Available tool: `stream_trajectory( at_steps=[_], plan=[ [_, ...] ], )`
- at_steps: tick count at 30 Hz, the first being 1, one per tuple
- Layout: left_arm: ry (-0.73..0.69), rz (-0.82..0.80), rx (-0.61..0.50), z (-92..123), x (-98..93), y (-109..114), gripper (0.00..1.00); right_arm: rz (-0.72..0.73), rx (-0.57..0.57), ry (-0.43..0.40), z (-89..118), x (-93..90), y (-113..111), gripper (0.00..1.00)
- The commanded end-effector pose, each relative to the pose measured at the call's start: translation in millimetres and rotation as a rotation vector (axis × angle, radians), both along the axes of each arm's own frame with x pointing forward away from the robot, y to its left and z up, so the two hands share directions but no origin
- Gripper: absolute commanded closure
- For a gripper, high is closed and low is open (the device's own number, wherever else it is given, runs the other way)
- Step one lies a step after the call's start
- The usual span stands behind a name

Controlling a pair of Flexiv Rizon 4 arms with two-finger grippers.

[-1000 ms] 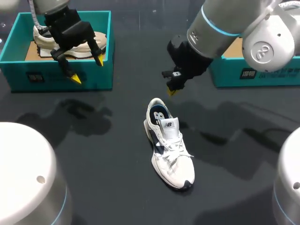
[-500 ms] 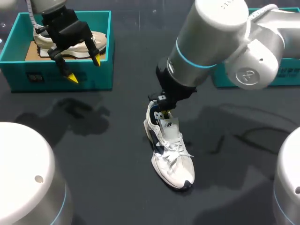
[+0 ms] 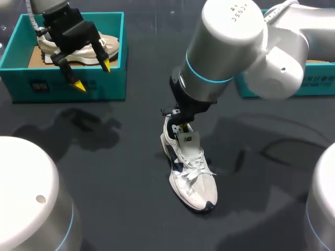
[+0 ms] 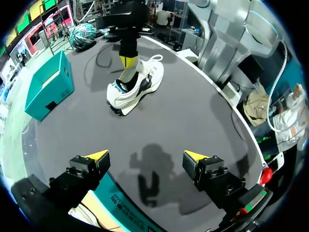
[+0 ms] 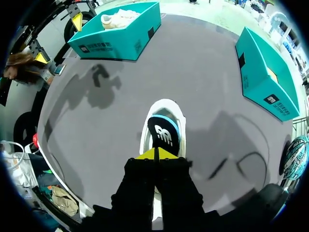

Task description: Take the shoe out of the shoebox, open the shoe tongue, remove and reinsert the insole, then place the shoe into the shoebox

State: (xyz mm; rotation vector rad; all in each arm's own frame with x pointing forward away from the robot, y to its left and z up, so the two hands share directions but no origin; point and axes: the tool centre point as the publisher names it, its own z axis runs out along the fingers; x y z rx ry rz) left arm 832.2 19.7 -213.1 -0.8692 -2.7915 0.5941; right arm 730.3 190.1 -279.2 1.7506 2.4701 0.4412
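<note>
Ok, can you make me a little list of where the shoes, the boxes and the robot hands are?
Table: black table top
Shoe out: white lace-up sneaker with dark blue patches, standing on its sole on the table
Right gripper: yellow tips together at the sneaker's opening, beside the dark insole
Left gripper: open, holding nothing, above the left box
Left box: teal cardboard shoebox with a beige shoe inside
Right box: second teal shoebox, partly hidden behind the right arm
</note>
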Motion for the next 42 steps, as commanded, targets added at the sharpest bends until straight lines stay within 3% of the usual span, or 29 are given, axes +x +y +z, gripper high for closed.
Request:
stream_trajectory(
  at_steps=[1,2,14,18,29,42],
  plan=[
    [0.001,0.002,0.002,-0.6,1.7,0.7,0.00,-0.022,-0.038,-0.070,-23.7,3.8,7.6,1.00],
    [0.001,0.002,0.002,-0.6,1.7,0.7,0.00,-0.051,-0.049,-0.105,-26.9,4.4,7.4,1.00],
    [0.001,0.002,0.002,-0.6,1.7,0.7,0.00,-0.049,-0.053,-0.112,-29.0,6.4,7.6,1.00],
    [0.001,0.002,0.002,-0.6,1.7,0.7,0.00,-0.059,-0.068,-0.189,-37.8,16.8,8.7,1.00],
    [0.001,0.002,0.002,-0.6,1.7,0.7,0.00,-0.134,-0.169,-0.312,-26.2,36.6,7.4,1.00],
    [0.001,0.002,0.002,-0.6,1.7,0.7,0.00,-0.202,-0.208,-0.266,-58.6,49.5,-15.7,1.00]
  ],
)
